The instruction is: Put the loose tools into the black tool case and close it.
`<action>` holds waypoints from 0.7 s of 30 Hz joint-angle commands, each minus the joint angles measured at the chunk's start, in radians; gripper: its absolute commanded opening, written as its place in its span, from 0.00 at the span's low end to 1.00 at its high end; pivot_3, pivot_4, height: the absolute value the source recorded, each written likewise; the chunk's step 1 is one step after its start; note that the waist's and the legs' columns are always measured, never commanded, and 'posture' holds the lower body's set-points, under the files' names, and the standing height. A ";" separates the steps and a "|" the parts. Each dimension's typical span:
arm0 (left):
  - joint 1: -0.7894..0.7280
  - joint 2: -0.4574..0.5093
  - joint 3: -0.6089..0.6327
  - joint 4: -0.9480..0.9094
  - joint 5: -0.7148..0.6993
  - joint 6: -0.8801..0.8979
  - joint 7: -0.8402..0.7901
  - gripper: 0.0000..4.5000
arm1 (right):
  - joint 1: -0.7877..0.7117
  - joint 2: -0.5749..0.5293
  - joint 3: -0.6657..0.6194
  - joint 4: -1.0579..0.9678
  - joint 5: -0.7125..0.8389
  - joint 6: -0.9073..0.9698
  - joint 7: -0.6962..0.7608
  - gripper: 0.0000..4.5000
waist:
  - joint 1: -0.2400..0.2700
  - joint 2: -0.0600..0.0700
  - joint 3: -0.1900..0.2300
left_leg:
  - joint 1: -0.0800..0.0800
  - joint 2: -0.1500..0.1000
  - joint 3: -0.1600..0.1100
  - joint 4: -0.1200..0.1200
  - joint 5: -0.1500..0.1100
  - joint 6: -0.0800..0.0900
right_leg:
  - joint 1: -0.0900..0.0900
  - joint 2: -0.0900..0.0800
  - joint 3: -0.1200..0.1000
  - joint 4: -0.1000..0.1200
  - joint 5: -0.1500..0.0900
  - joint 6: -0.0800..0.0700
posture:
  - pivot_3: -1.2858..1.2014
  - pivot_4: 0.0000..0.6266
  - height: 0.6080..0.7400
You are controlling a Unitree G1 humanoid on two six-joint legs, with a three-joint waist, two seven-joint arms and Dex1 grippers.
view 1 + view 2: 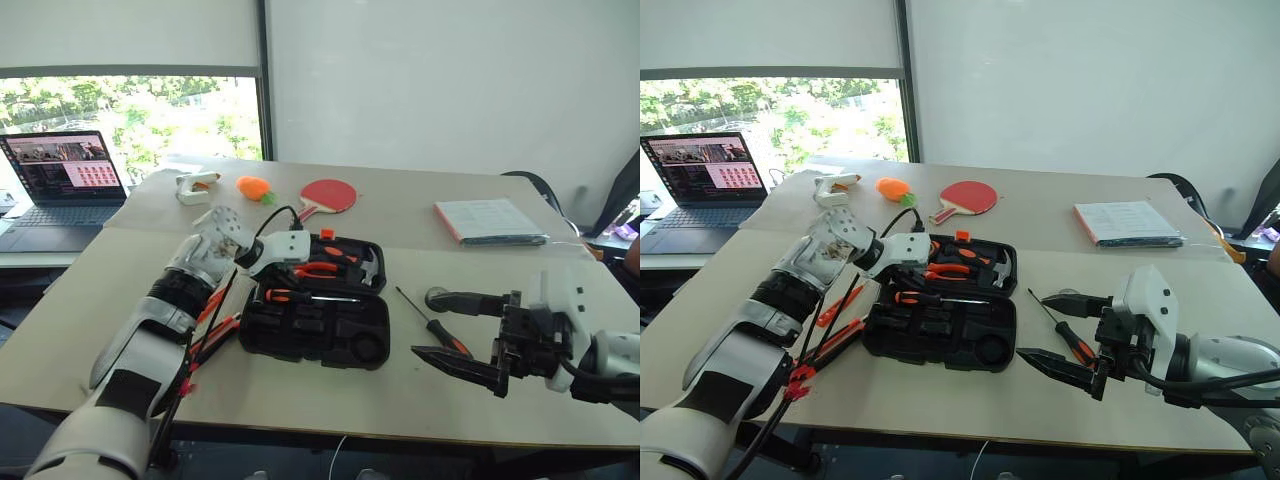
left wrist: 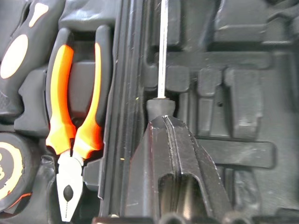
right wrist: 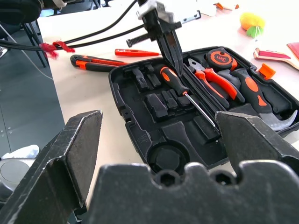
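Seating the screwdriver (image 3: 174,80) in the black tool case (image 3: 140,135), I press it with my left fingers (image 3: 172,44) closed together, right fingers (image 1: 1065,330) spread idle.

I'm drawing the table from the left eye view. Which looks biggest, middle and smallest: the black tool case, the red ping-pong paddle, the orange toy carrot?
1. Black plastic tool case, clearly biggest.
2. Red ping-pong paddle.
3. Orange toy carrot, smallest.
The paddle and carrot lie farther back, so they look smaller than they are.

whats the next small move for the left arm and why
Probably lift the left gripper clear and go for the utility knife. Its fingers are shut just above a screwdriver that already lies in the case, while the knife lies on the table beside the case.
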 commanded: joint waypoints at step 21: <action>0.007 -0.083 -0.093 0.156 0.143 -0.212 0.120 0.01 | 0.018 0.017 -0.019 -0.006 -0.013 -0.023 -0.005 1.00 | 0.020 0.008 -0.006 | 0.005 -0.001 0.000 0.002 0.000 0.000 | 0.006 0.000 0.001 0.000 0.001 0.002 | 0.52 0.24 0.97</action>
